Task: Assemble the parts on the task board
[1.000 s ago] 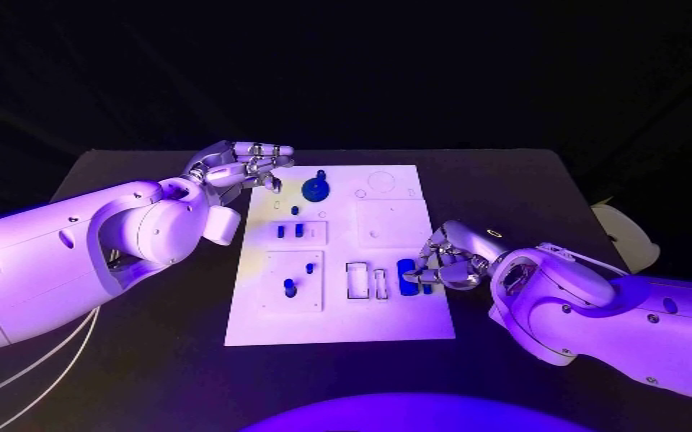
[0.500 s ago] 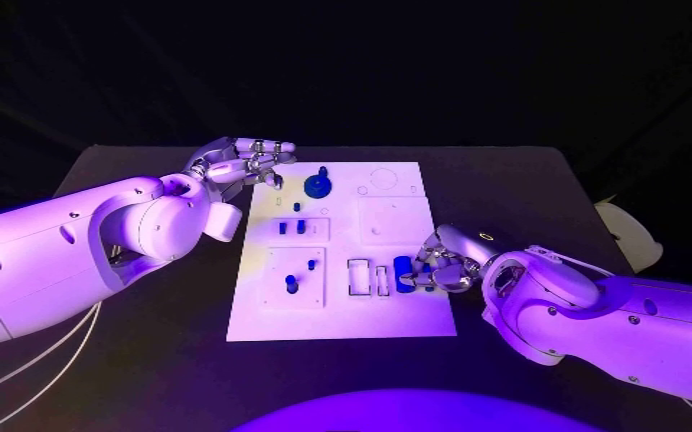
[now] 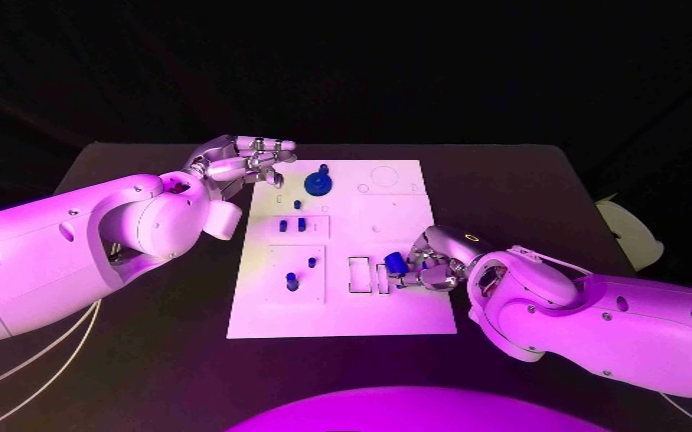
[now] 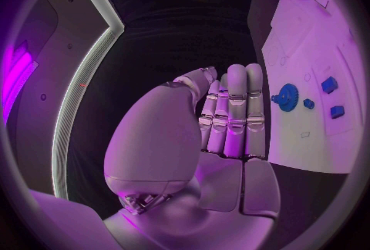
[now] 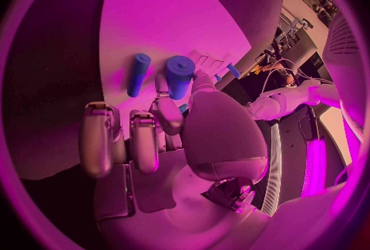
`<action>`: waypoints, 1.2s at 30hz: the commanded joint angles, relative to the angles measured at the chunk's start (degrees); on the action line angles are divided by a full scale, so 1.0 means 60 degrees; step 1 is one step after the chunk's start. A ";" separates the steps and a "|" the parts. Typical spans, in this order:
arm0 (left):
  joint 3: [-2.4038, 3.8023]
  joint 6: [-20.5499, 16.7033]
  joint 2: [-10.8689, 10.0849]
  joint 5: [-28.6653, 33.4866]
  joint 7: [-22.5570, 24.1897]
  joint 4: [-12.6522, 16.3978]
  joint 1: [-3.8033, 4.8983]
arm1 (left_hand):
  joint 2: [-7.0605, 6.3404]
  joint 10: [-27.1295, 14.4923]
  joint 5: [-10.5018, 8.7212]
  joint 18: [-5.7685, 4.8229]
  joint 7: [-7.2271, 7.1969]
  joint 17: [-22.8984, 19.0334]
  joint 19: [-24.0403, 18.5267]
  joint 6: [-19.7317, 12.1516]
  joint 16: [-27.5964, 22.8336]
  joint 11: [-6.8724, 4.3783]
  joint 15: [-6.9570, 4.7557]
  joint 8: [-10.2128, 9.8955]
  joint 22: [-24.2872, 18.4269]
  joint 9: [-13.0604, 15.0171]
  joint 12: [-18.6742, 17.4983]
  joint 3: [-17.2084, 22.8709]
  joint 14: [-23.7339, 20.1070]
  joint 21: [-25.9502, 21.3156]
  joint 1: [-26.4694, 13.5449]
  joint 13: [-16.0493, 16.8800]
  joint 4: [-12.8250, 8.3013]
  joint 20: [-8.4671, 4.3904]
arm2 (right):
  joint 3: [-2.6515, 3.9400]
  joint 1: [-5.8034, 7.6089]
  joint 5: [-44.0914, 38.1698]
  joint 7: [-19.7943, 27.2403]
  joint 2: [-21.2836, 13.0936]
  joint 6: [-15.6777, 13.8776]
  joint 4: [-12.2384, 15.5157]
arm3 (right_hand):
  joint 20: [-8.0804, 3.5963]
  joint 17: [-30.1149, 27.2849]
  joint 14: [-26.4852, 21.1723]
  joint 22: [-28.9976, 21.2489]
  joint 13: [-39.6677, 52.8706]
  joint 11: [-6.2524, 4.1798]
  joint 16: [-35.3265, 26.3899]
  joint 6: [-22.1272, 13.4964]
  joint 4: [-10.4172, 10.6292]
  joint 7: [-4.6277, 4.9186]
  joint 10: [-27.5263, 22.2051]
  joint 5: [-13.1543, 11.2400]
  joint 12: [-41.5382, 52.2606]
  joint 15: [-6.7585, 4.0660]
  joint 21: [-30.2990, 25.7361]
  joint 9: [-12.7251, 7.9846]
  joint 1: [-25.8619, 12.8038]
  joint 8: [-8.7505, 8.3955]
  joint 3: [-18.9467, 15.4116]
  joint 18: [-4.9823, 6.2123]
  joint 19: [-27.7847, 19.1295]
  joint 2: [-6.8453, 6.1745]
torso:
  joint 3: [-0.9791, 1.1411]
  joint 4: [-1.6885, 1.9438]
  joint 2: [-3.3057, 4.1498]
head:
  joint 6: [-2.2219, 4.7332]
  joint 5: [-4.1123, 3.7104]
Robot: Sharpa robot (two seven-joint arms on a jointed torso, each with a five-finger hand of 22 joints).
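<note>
- Two hands are recorded in the head view. The right hand [image 3: 428, 267] is lowered onto the near right part of the task board [image 3: 346, 317], its fingers closed around a thick blue cylinder [image 3: 394, 265] beside the small rectangular slots [image 3: 358, 276]. The left hand [image 3: 245, 164] is held at the board's far left edge with fingers drawn together and nothing in it. A blue gear [image 3: 317, 187] is seated near the far edge, and small blue pieces [image 3: 293, 225] stand in the left-hand recesses.
- From the left wrist view, the left hand [image 4: 227, 120] is seen flat and empty, fingers straight and side by side, beside the task board [image 4: 296, 139]. The blue gear [image 4: 287, 97] lies just beyond the fingertips, without contact.
- From the right wrist view, the right hand [image 5: 166, 126] is seen pinching the thick blue cylinder [image 5: 179, 76] between thumb and a finger. A thinner blue peg [image 5: 139, 73] stands upright on the task board [image 5: 154, 15] just beside it.
- Step in hand, as judged: placement of the cylinder on the board's right side. For the next move, its seat must be identified and the cylinder lined up over it before release; which seat is meant cannot be told.
- Surface and room: a black table [image 3: 144, 352] carries the board; the background is dark.
</note>
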 commanded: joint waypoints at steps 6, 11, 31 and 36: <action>0.0006 0.0244 -0.0006 0.0022 -0.0021 0.0036 0.0008 | 0.0064 -0.0096 0.0028 0.0125 0.0028 -0.0009 0.0036 -0.0056 -0.0033 -0.0001 0.0003 0.0002 -0.0017 -0.0009 0.0056 -0.0033 -0.0044 -0.0025 -0.0059 0.0012 -0.0012 0.0016 | -0.0044 -0.0077 -0.0155 -0.0234 0.0119 0.0172 -0.0160 | 0.0005 0.2048 0.0881 0.2089 0.4316 -0.0019 0.0034 -0.0051 -0.0031 0.0004 0.0390 0.0025 0.2324 0.0026 0.0040 0.0031 -0.0065 -0.0003 -0.0029 -0.0109 0.0447 0.0055 | -0.0003 -0.0012 0.0003 | -0.0024 0.0036; 0.0006 0.0268 -0.0001 0.0022 -0.0040 0.0038 0.0008 | 0.0065 -0.0101 0.0028 0.0125 0.0029 -0.0010 0.0035 -0.0058 -0.0034 0.0000 0.0005 0.0002 -0.0019 -0.0010 0.0057 -0.0038 -0.0044 -0.0028 -0.0070 0.0011 -0.0006 0.0017 | -0.0043 -0.0078 -0.0264 -0.0281 0.0158 0.0425 -0.0233 | 0.0004 0.2043 0.0879 0.2079 0.4294 -0.0019 0.0032 -0.0071 -0.0054 0.0005 0.0371 0.0061 0.2296 0.0025 0.0001 0.0061 -0.0005 -0.0004 -0.0032 -0.0101 0.0432 0.0033 | -0.0004 -0.0014 -0.0005 | -0.0043 0.0013; 0.0006 0.0276 -0.0012 0.0022 -0.0059 0.0049 0.0008 | 0.0062 -0.0113 0.0028 0.0124 0.0030 -0.0014 0.0032 -0.0066 -0.0036 0.0002 0.0008 0.0000 -0.0022 -0.0013 0.0058 -0.0049 -0.0050 -0.0036 -0.0087 0.0010 0.0003 0.0021 | 0.0025 0.0023 0.0581 -0.0255 -0.0067 -0.0857 0.0334 | -0.0056 0.2292 0.0932 0.2167 0.4738 -0.0130 0.0134 0.0171 -0.0051 -0.0127 0.0611 0.1181 0.2652 -0.0057 0.0358 0.0512 0.0256 0.0188 -0.0117 -0.0166 0.0544 0.0237 | 0.0001 -0.0018 -0.0013 | -0.0020 0.0048; 0.0006 0.0282 0.0005 0.0022 -0.0055 0.0033 0.0007 | 0.0062 -0.0113 0.0028 0.0124 0.0030 -0.0014 0.0032 -0.0066 -0.0036 0.0002 0.0008 0.0000 -0.0022 -0.0013 0.0058 -0.0049 -0.0050 -0.0036 -0.0087 0.0010 0.0003 0.0021 | 0.0058 0.0154 0.0889 -0.0185 -0.0164 -0.1133 0.0597 | -0.0074 0.2349 0.0944 0.2186 0.4793 -0.0155 0.0157 0.0218 -0.0050 -0.0156 0.0644 0.1312 0.2700 -0.0077 0.0436 0.0562 0.0236 0.0211 -0.0122 -0.0181 0.0569 0.0303 | 0.0003 -0.0014 -0.0005 | 0.0018 0.0023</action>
